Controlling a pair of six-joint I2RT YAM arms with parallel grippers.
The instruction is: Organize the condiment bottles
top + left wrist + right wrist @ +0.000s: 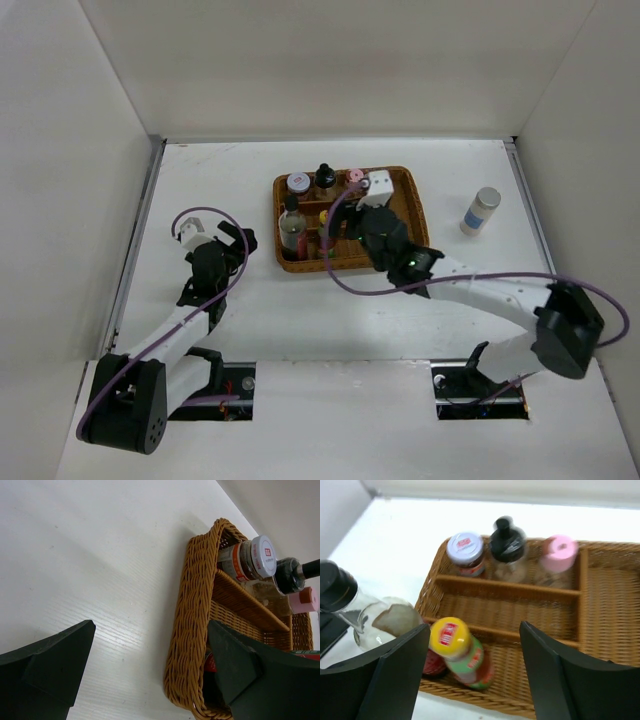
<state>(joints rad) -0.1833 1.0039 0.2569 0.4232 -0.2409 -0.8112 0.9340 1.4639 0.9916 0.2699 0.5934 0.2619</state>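
1. Firstly, we see the tray (610, 595) on the table (220, 170). Three bottles stand in a line in its far strip: the jar (465, 547) at the left, the black-capped bottle (506, 542) in the middle and the pink-capped bottle (559, 552) at the right.
2. In the near strip of the tray we find the yellow-capped bottle (451, 636). It looks tilted, with the cap toward the left, but we cannot tell if it really leans.
3. The tall bottle (367, 612) is at the left end of the tray, near the yellow-capped bottle. From above it seems to be inside the near left corner, but we cannot say this surely.
4. The cylinder (481, 211) stands on the table, well apart from the tray, on its right side.
5. The right gripper (475, 630) hangs over the near strip of the tray. Its jaws are spread, with the left finger just beside the yellow cap and the right finger well apart from it, so it is released.
6. The left gripper (151, 626) is over the table, to the left of the tray and apart from it. Its jaws are fully spread and it is released.
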